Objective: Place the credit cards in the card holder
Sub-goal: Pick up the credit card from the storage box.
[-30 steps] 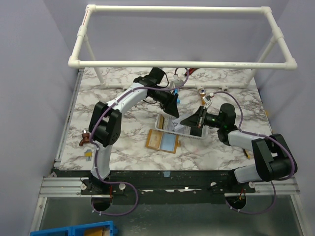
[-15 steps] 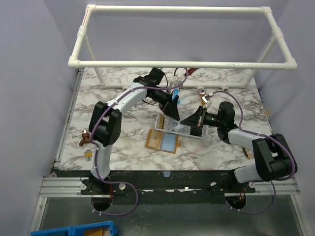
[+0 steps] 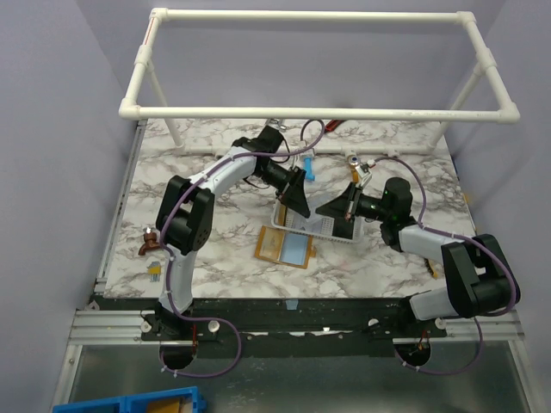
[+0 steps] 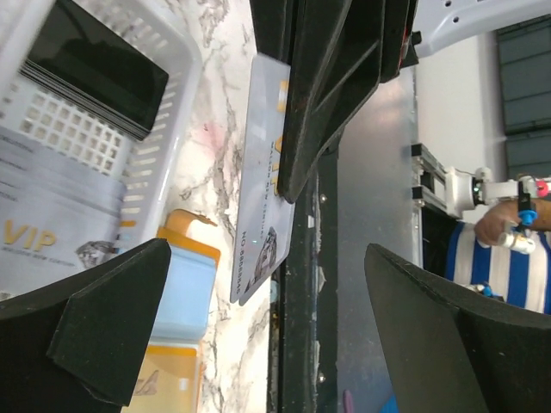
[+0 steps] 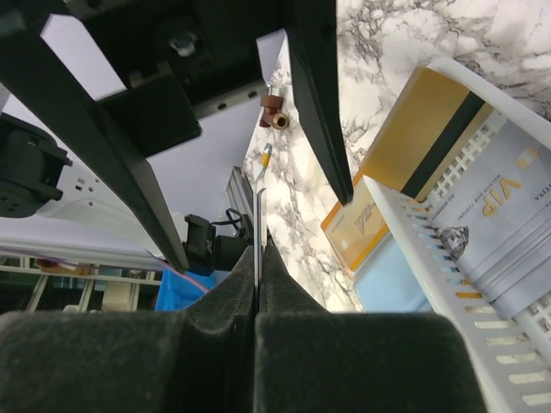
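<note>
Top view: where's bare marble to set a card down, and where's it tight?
Free: table strip between card holder and near edge; marble left of the card holder, to the left arm; far-right corner beyond the right arm. Crowded: centre, left gripper and right gripper facing each other over the basket.

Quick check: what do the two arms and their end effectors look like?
The left arm and right arm have white links, black joints and looped purple cables. The left end effector and right end effector have black wedge-shaped fingers.
</note>
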### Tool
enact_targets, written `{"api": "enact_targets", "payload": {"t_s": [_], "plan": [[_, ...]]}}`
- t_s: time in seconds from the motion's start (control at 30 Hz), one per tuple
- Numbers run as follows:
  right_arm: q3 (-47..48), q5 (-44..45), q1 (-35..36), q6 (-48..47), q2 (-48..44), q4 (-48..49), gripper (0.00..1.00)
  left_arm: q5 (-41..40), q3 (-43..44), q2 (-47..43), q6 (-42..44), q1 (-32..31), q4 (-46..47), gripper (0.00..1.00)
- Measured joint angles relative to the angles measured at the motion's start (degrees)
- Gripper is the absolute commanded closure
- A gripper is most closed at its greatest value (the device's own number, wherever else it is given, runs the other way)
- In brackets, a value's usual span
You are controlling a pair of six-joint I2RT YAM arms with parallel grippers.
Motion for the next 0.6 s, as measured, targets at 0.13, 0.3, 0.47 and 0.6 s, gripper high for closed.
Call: {"api": "enact_targets", "payload": {"t_s": [0.13, 0.3, 0.47, 0.6], "plan": [[0.00, 0.39, 0.00, 1.33, 1.03, 2.89, 0.98, 1.97, -3.17, 0.00, -0.39, -0.24, 0.39, 0.01], [0.00, 2.56, 0.00, 0.74, 1.22, 2.80, 0.95, 3.21, -6.25, -0.04, -1.86, -0.31, 2.51, 0.11], [0.00, 5.40, 0.00, -0.72, 0.50, 1.29, 0.90, 4.42, -7.10, -1.29, -2.67, -0.33, 3.98, 0.27], [-0.15, 5.99, 0.00, -0.98, 0.42, 1.27, 0.90, 5.31, -7.10, -2.10, -3.10, -0.35, 4.94, 0.34]]}}
